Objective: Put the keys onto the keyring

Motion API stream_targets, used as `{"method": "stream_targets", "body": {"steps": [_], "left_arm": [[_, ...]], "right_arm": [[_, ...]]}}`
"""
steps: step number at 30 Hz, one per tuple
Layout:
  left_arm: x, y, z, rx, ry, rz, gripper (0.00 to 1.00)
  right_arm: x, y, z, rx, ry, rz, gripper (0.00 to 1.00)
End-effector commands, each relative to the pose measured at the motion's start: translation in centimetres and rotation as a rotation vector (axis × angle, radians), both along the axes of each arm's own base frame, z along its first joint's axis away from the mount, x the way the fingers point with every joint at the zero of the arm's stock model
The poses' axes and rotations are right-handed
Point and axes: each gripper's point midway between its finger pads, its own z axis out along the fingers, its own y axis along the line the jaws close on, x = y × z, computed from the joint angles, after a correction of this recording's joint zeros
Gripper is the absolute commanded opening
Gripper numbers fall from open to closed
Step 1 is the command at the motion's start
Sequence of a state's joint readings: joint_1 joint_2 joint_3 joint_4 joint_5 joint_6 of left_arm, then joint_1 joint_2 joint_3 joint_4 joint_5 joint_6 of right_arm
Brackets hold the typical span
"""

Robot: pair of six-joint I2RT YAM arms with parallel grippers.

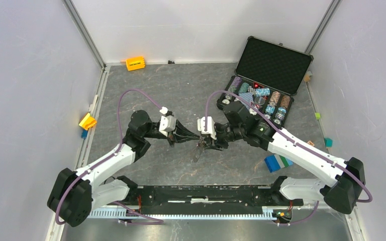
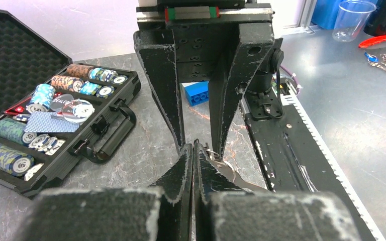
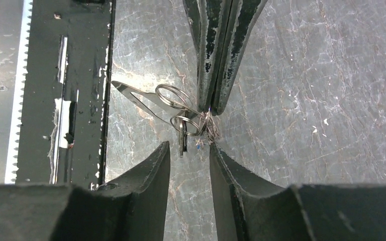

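My left gripper (image 1: 193,136) is shut, and its tips (image 3: 210,109) pinch a cluster of thin wire rings, the keyring (image 3: 173,98), held above the marble tabletop. A silver key blade (image 3: 130,95) sticks out from the rings toward the base rail. A dark key (image 3: 182,139) hangs edge-on below them. My right gripper (image 3: 190,146) faces the left one tip to tip and is open. Its fingers (image 2: 168,100) stand on either side of the hanging key without touching it. In the left wrist view the rings and the silver key (image 2: 226,168) show just right of the shut left gripper (image 2: 193,146).
An open black case (image 1: 274,63) of poker chips stands at the back right. An orange block (image 1: 135,63) lies at the back wall and a yellow block (image 1: 87,121) at the left edge. A blue, green and white block (image 1: 278,162) lies by the right arm. The black base rail (image 1: 206,193) runs along the near edge.
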State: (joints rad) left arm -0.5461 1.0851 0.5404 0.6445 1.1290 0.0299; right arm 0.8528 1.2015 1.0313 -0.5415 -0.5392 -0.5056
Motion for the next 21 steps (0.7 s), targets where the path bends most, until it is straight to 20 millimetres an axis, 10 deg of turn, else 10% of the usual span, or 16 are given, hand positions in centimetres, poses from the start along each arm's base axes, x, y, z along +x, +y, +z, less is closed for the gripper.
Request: {"method": "stream_targets", "body": {"steps": [1, 21], "left_arm": [[-0.3, 0.2, 1.7, -0.049, -0.035, -0.001, 0.02], [-0.1, 0.1, 2.4, -0.092, -0.020, 0.011, 0.02]], "right_arm": [[-0.2, 0.9, 1.9, 0.090, -0.006, 0.036, 0.39], [-1.5, 1.6, 1.1, 0.126, 0.043, 0.117, 0.00]]}}
